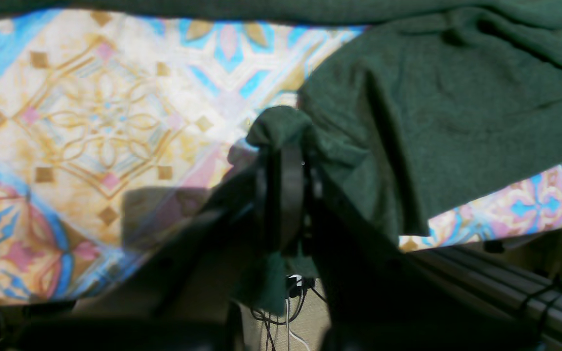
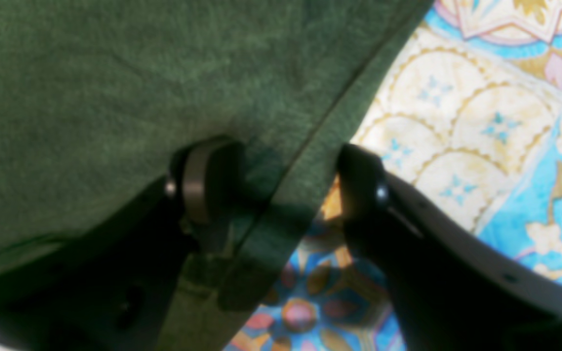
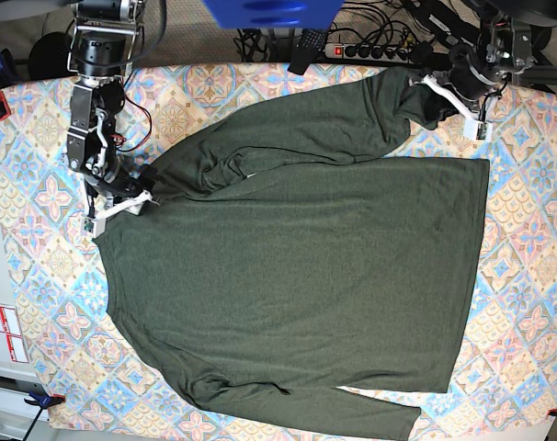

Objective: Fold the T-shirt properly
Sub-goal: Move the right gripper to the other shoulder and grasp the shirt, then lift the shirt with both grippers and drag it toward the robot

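Left end effector near the far edge of a patterned table, the right one farther in.
Left end effector point(image 1: 281, 146) pinches a bunched fold of the T-shirt point(image 3: 297, 266); right end effector point(image 2: 271, 185) stands spread astride its hem. The shirt lies partly rumpled across the colourful tile-print table point(image 3: 527, 303). Cables and a power strip point(image 3: 370, 48) trail behind on the floor.

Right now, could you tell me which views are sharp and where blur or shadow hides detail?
Base view: sharp and evenly lit, the T-shirt and patterned tablecloth read clearly. Right wrist view: soft all over; the right tool is blurred and casts shadow on the hem. Left wrist view: slightly blurred, the left tool is a dark silhouette, with a hard shadow on the cloth beside it.
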`<act>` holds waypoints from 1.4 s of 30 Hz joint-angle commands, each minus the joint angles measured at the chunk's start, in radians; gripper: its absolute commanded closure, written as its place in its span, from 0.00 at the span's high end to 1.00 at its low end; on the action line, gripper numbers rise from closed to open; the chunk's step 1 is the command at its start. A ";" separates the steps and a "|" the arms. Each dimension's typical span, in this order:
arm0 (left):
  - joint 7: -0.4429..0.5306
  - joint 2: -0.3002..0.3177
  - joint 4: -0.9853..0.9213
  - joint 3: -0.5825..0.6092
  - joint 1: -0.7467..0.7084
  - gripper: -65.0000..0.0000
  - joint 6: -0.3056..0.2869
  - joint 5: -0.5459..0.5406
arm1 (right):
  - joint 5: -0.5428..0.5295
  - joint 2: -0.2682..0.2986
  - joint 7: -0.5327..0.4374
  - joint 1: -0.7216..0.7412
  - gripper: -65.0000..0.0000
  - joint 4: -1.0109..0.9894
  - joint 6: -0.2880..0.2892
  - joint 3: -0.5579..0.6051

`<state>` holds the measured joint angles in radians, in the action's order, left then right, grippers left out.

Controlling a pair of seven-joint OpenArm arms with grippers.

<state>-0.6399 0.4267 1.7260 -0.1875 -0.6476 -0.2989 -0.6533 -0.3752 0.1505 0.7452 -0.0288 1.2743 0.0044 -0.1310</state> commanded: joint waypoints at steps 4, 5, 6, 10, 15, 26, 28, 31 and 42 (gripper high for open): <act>0.019 0.018 0.018 -0.007 0.001 0.00 -0.006 -0.009 | -0.015 0.004 0.047 -0.010 0.12 0.011 0.001 0.000; 0.019 0.018 0.018 -0.008 0.002 0.00 -0.006 -0.009 | -0.015 0.004 0.047 -0.010 0.07 0.018 0.001 -0.002; 0.021 0.019 0.018 -0.008 0.004 0.00 -0.006 -0.009 | -0.015 0.005 0.047 -0.010 0.02 0.028 0.001 -0.009; 0.021 0.013 0.018 -0.062 0.005 0.00 -0.006 -0.009 | -0.015 0.005 0.047 -0.012 0.00 0.077 0.001 -0.100; 0.021 0.011 0.018 -0.079 0.047 0.00 -0.006 -0.007 | -0.015 0.005 0.049 -0.012 0.00 0.129 0.001 -0.149; 0.021 0.019 0.018 -0.085 0.211 0.00 -0.006 -0.006 | -0.015 0.005 0.049 -0.010 0.00 0.167 0.001 -0.143; 0.015 0.016 0.018 -0.123 0.243 0.00 -0.006 -0.006 | -0.015 0.005 0.049 -0.010 0.00 0.167 0.001 -0.143; 0.013 0.013 0.016 -0.175 0.294 0.00 -0.006 -0.006 | -0.015 0.005 0.049 -0.009 0.00 0.167 0.001 -0.143; 0.012 0.031 -0.134 -0.220 0.407 0.00 -0.006 -0.001 | -0.015 0.004 0.049 -0.003 0.00 0.167 0.001 -0.141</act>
<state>-0.6472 0.4320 1.6093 -0.4026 -0.2573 -0.3004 -0.6434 -0.3870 0.1413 0.8124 -0.0475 1.4212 0.0025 -0.2703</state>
